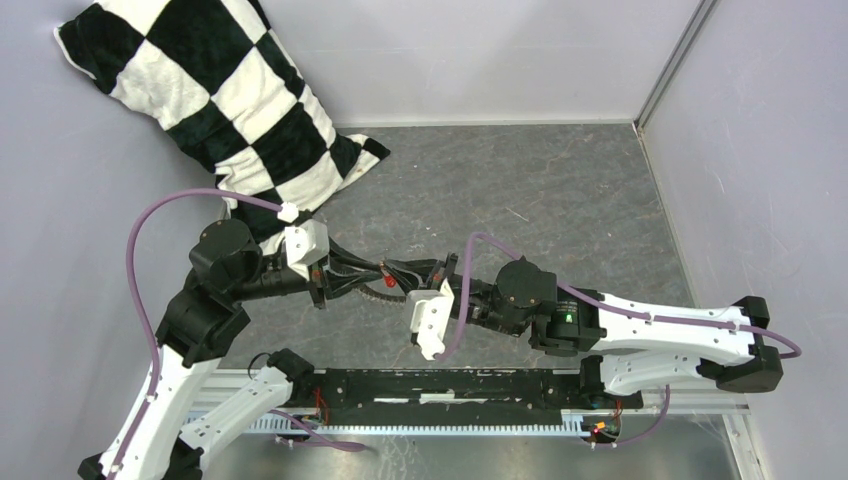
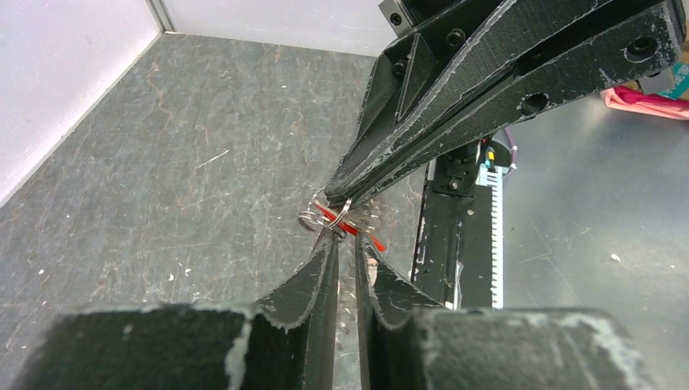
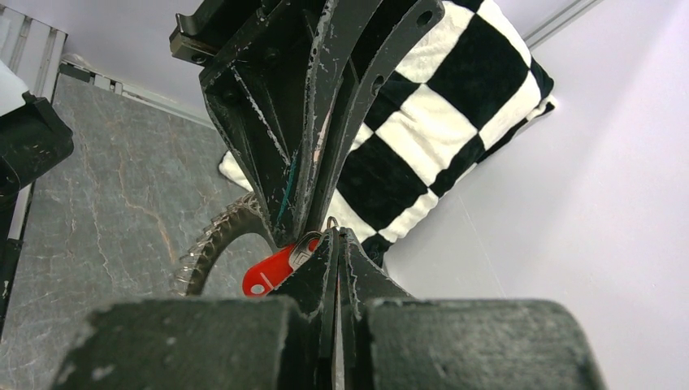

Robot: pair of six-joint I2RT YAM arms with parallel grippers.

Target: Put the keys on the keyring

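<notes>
L gripper [image 2: 343,244]: fingers drawn almost together, only a thin slit btw them. It is still closing by the keyring [image 3: 213,237] rim; grey teeth show thru the slit, and in the R wrist view the toothed arc curves out from behind its tips. Right at the tips of both jaws sits the red key [image 2: 351,228], head slanting off to one side, small wire loop at its metal end. R gripper [image 3: 335,237] meets L tip to tip, fingers pressed tight on that loop. Grey table [image 2: 203,162] lies under both. Checkered pillow [image 3: 455,106] is well beyond, behind the L fingers.
</notes>
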